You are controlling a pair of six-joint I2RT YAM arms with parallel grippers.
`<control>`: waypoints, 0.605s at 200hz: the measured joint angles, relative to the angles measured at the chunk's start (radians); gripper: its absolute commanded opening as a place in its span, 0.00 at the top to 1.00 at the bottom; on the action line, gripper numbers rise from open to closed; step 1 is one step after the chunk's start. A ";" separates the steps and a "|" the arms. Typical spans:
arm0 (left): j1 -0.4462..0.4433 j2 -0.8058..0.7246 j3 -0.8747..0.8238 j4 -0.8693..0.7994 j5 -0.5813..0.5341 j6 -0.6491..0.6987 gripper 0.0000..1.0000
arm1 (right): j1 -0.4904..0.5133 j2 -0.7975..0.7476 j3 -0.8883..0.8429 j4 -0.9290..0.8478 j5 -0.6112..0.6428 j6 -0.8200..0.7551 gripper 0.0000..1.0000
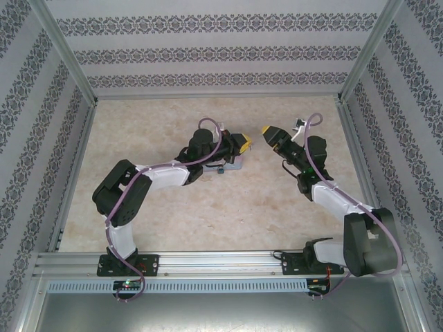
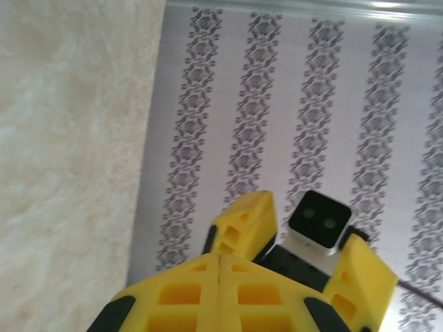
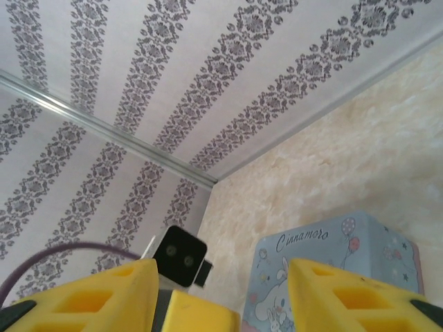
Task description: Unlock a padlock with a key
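Note:
My left gripper hovers over the light-blue cartoon tin, which also appears in the right wrist view. In the left wrist view its yellow pads are pressed together along one seam, shut, with nothing showing between them. My right gripper faces it tip to tip from the right, and its fingers stand apart, open. The left gripper's yellow tip sits low between them. A tiny dark piece at the middle of the tin's front edge looks like the padlock. The key is hidden.
Patterned walls close in the beige marbled floor at the back and on both sides. An aluminium rail carrying both arm bases runs along the near edge. Floor lies open in front of the tin and to its left.

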 measured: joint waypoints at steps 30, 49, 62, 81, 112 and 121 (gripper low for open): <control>0.051 -0.002 0.061 -0.155 0.113 0.201 1.00 | -0.010 0.021 0.000 -0.005 -0.110 0.035 0.48; 0.072 -0.016 0.103 -0.266 0.168 0.345 1.00 | -0.008 0.055 0.000 0.013 -0.166 0.071 0.50; 0.078 -0.030 0.138 -0.344 0.196 0.447 1.00 | -0.001 0.076 0.000 0.024 -0.193 0.090 0.52; 0.080 -0.051 0.178 -0.428 0.222 0.569 1.00 | 0.024 0.089 0.000 0.034 -0.220 0.109 0.53; 0.080 -0.069 0.210 -0.470 0.249 0.670 1.00 | 0.064 0.102 0.003 0.068 -0.245 0.134 0.56; 0.080 -0.069 0.211 -0.472 0.252 0.681 1.00 | 0.071 0.107 0.003 0.077 -0.245 0.142 0.57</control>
